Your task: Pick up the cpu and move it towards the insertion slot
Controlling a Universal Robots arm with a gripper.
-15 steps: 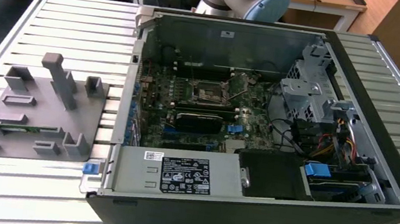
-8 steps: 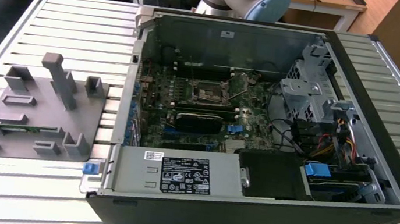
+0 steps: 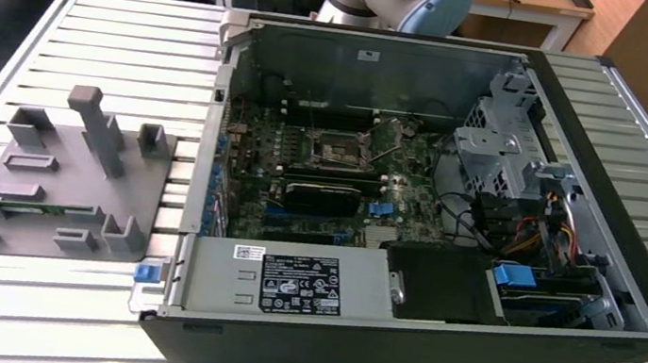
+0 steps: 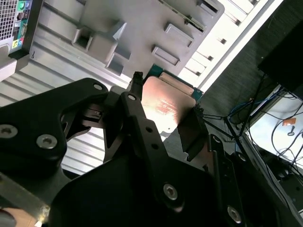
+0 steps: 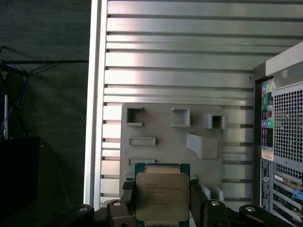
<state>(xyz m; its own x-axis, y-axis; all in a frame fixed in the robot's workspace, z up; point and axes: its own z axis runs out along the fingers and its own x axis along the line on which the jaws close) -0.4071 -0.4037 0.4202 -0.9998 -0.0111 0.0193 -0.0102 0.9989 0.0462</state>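
Note:
The cpu (image 5: pixel 161 193) is a flat square chip with a silvery face and a green rim, and my gripper (image 5: pixel 162 202) is shut on it, one black finger on each of two opposite edges. In the second wrist view the cpu (image 4: pixel 166 105) sits the same way in the gripper (image 4: pixel 165 117). It hangs well above the grey fixture plate (image 5: pixel 165 130), near that plate's edge. The insertion slot (image 3: pixel 338 150) is a small square socket with a metal frame on the motherboard inside the open computer case, seen in the exterior view.
The open computer case (image 3: pixel 572 226) lies on a slatted aluminium table (image 3: pixel 128 40), with a drive cage (image 3: pixel 498 163) and a power supply (image 3: pixel 284 281) inside. The fixture plate (image 3: pixel 56 191) with upright posts stands at the exterior view's left. Beyond the table edge (image 5: pixel 94 104) is dark floor.

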